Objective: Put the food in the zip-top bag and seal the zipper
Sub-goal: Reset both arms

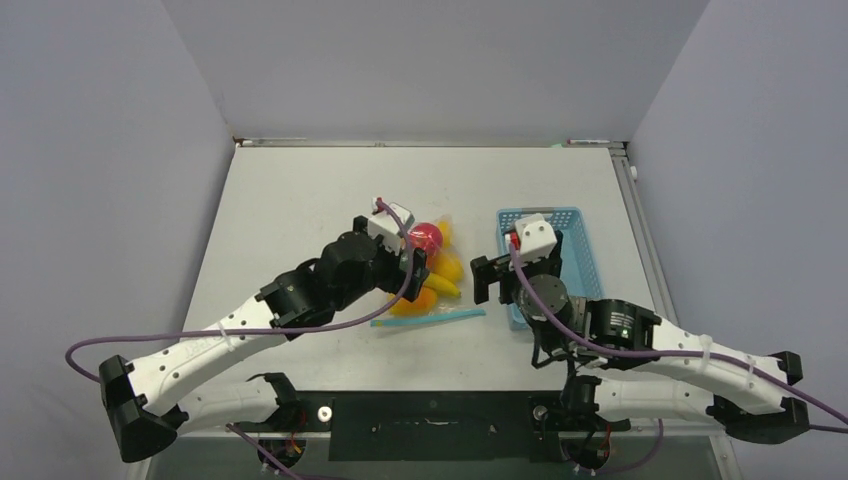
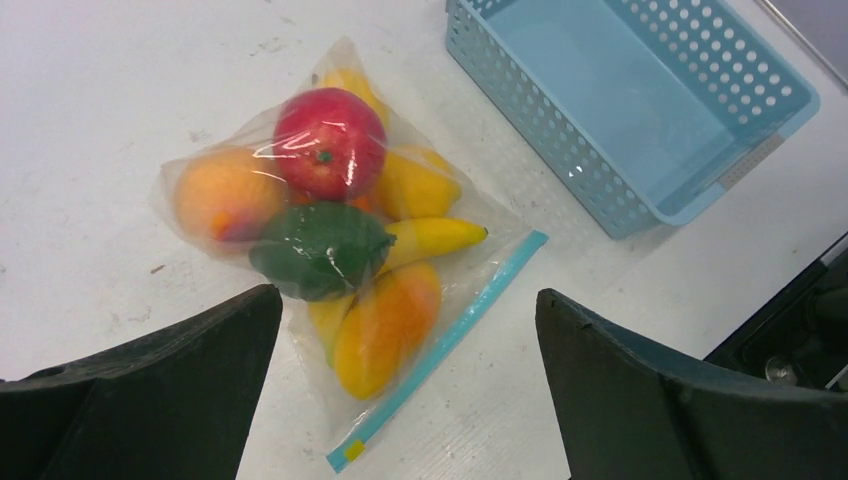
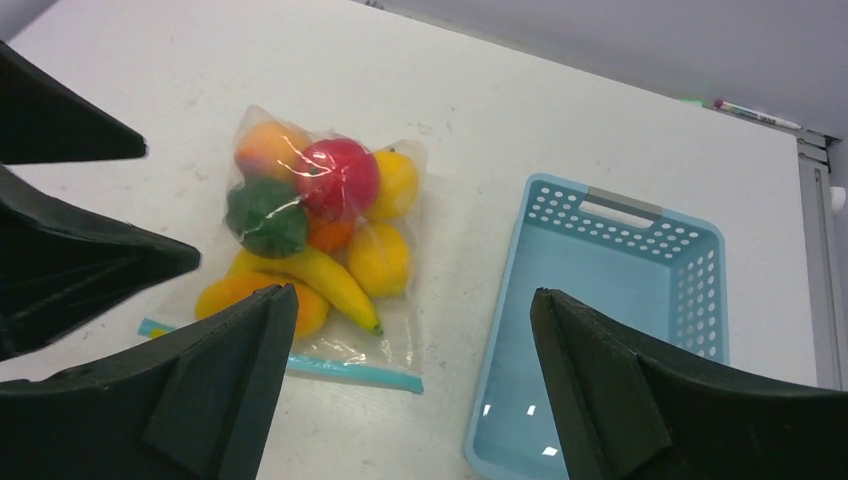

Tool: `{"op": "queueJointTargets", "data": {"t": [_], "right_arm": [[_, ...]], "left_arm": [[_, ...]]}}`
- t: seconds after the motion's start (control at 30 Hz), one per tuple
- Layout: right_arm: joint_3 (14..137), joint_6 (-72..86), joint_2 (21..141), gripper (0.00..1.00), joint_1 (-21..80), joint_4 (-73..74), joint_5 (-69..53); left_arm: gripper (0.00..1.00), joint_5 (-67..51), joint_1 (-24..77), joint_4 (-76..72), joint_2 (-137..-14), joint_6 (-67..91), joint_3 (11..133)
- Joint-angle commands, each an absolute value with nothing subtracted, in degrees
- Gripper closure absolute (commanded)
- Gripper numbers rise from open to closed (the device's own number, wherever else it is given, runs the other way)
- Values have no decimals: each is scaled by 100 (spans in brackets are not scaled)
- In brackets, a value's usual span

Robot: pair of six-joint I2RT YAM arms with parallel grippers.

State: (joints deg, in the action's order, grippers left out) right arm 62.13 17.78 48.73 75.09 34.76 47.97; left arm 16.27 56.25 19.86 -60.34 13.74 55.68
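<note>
The zip-top bag (image 2: 470, 270) lies flat on the table with the food inside it: a red fruit (image 2: 328, 140), a green one (image 2: 320, 250), a banana (image 2: 435, 238) and several orange and yellow pieces. The zipper (image 2: 450, 330) runs as one flat teal strip along the bag's near edge. My left gripper (image 2: 408, 300) hangs open above the bag, holding nothing. My right gripper (image 3: 412, 298) is open too, above the table between the bag (image 3: 400, 330) and the basket. From above, the bag (image 1: 445, 235) shows just beyond the left gripper (image 1: 412, 262), and the right gripper (image 1: 515, 270) is to its right.
A light blue mesh basket (image 1: 580, 250) stands right of the bag, partly under the right wrist. It looks empty in both wrist views, with its rim (image 3: 620, 215) close to the bag's right side. Grey walls enclose the table on three sides.
</note>
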Motion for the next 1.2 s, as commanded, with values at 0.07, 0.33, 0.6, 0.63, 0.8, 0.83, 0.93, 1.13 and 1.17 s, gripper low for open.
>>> {"op": "queueJointTargets", "data": {"t": [0.07,0.33,0.6,0.63,0.8,0.83,0.93,1.13,1.17], "right_arm": [[6174,1367,5405,10,6052,2891,3299],[6018,1702,5756,10,3830,2635,1078],[5683,2273,5425,10,2628,2467,990],[5620,2300,5351,10,2557,2458,1060],[5357,2171,4867,10,2529,2404,1761],[5299,2152,4755,10,2539,2382,1822],[5043,1988,4357,10,2612,2174,1926],[4578,1744,3713,10,3017,1840,2400],[4538,1725,3647,10,3059,1789,2404]], "left_arm": [[4,758,4630,2945,-5846,1893,6304],[4,957,3821,3072,-5148,1869,5963],[4,1422,3431,3037,-4495,2029,5458],[4,1612,3428,3016,-4411,2030,5401],[4,2072,3428,2837,-3910,1984,5137],[4,2074,3428,2776,-3819,1964,5056],[4,2098,3421,2615,-3491,1864,4869],[4,2112,3417,2353,-2928,1763,4597],[4,2104,3419,2322,-2893,1752,4577]]}}
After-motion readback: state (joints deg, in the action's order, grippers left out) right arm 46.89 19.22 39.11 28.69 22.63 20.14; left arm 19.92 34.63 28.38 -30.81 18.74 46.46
